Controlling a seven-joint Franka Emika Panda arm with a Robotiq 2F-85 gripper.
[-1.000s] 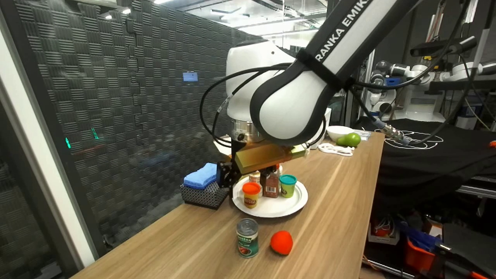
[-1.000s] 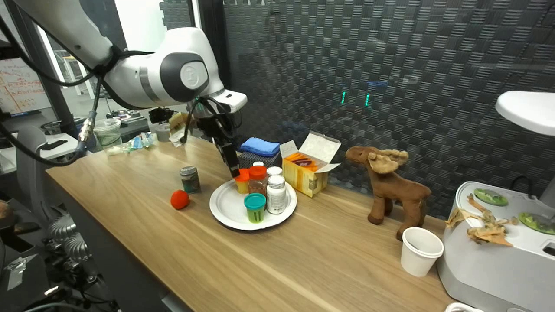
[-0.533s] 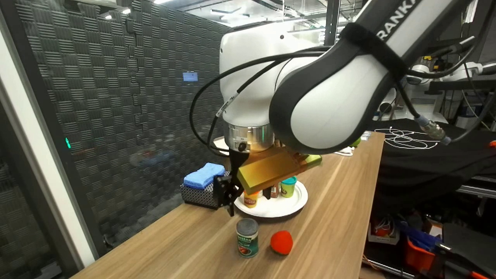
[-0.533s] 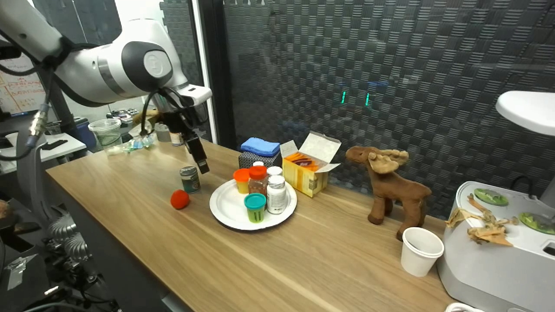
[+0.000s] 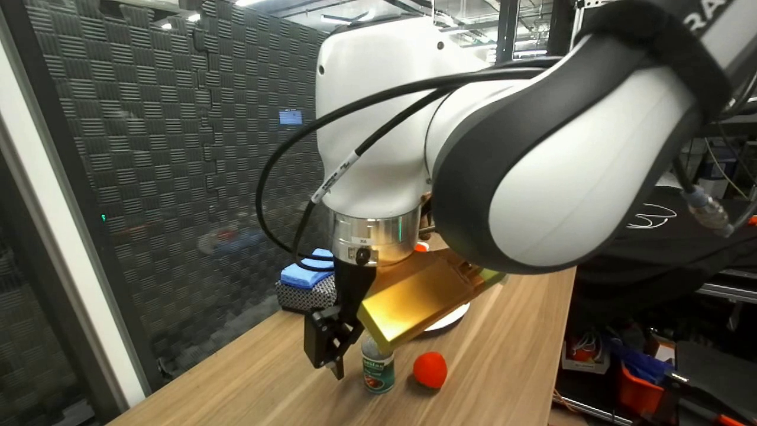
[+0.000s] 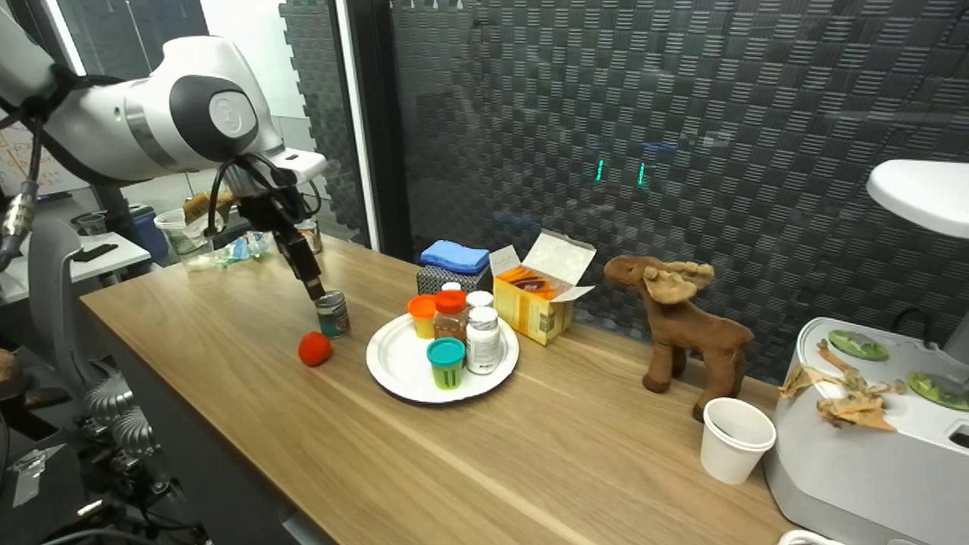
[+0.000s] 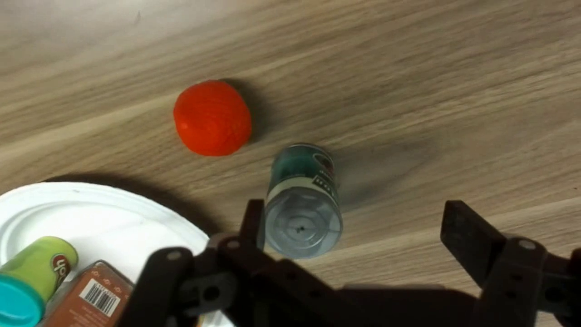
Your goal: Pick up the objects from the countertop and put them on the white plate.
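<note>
Green-labelled, the can (image 7: pixel 302 200) stands off-centre to the spread, empty gripper (image 7: pixel 355 218); lowered uncorrected, one finger (image 7: pixel 252 223) (the nearer) could topple it.

bright ceiling lights (image 5: pixel 247 2), pale glare on countertop (image 7: pixel 113 20), soft shadow beside can (image 7: pixel 303 204)

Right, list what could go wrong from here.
In the wrist view, the green can appears off-centre to the open gripper, so closing might shove or tip it. The orange ball beside it could roll if bumped. Setting the can near the containers on the white plate might topple one.
</note>
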